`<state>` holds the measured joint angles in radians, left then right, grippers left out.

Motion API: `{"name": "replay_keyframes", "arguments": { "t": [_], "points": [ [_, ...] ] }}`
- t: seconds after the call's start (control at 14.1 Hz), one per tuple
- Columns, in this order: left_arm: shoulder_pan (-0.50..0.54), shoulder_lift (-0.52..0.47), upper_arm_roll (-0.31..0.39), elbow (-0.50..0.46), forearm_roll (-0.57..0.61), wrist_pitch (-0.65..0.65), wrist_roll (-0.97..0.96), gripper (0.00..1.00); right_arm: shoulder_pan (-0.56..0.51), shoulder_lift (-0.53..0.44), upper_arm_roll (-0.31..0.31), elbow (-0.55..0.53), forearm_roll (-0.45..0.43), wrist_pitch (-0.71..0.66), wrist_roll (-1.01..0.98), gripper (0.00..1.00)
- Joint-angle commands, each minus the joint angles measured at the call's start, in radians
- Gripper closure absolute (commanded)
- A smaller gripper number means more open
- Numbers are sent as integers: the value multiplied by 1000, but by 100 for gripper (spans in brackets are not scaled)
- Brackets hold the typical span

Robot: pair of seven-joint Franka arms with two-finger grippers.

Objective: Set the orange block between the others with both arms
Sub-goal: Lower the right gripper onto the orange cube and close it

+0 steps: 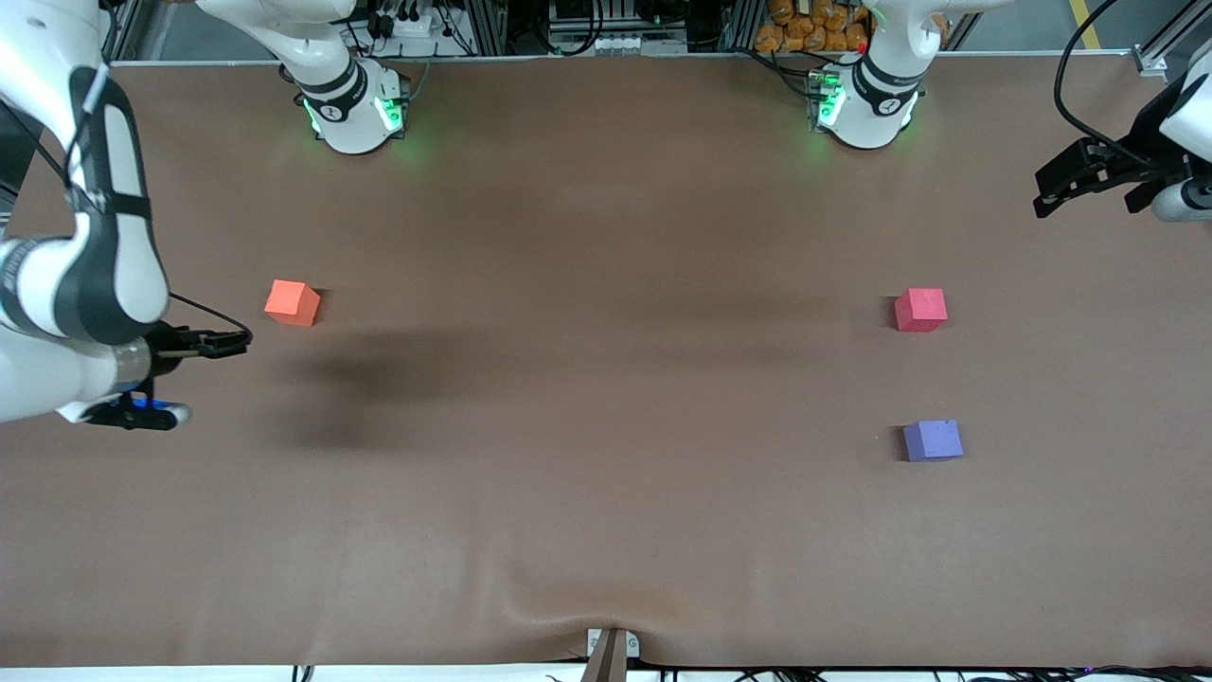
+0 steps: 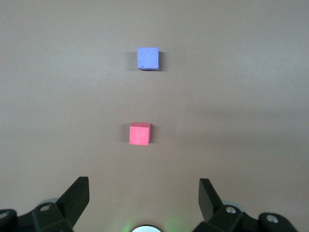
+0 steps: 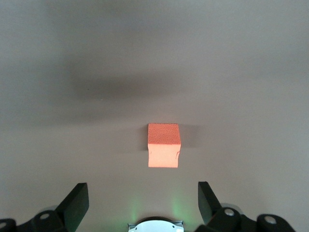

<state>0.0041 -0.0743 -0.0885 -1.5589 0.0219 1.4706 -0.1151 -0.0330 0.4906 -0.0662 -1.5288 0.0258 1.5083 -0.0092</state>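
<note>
The right arm (image 1: 85, 265) comes down the left edge of the front frame, its white and dark links folded so that the right gripper (image 1: 222, 343) hangs over the table (image 1: 606, 493) at middle left, just beside the orange block (image 1: 293, 302); its fingers stand wide apart with nothing between them, and in the right wrist view the two black fingers (image 3: 77, 203) frame the lower corners while the block sits at centre. The left arm (image 1: 1188, 114) enters at the upper right corner of the front frame, and the left gripper (image 1: 1070, 185) hangs over the table's edge at that end, also spread wide and empty. The orange block is a small matte cube with a faintly grainy top, lying flat on the brown cloth toward the right arm's end. The red-pink block (image 1: 920, 310) lies at middle right of the front frame, and the purple block (image 1: 933, 440) lies below it, nearer the camera, a clear gap of bare cloth between them. In the left wrist view both show in a line at centre.
</note>
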Motion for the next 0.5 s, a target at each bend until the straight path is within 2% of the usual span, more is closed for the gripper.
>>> {"name": "replay_keyframes", "arguments": {
  "t": [0.0,0.28,0.43],
  "points": [
    [5,-6,-2,11,-2,-16,23,0,-13,-4,6,-129,15,88,-1,0],
    [5,-6,-2,11,0,-16,23,0,-45,-17,5,-354,40,287,-84,0],
    [4,-6,-5,11,0,-16,23,0,-67,-53,5,-463,40,373,-129,0]
  ]
}}
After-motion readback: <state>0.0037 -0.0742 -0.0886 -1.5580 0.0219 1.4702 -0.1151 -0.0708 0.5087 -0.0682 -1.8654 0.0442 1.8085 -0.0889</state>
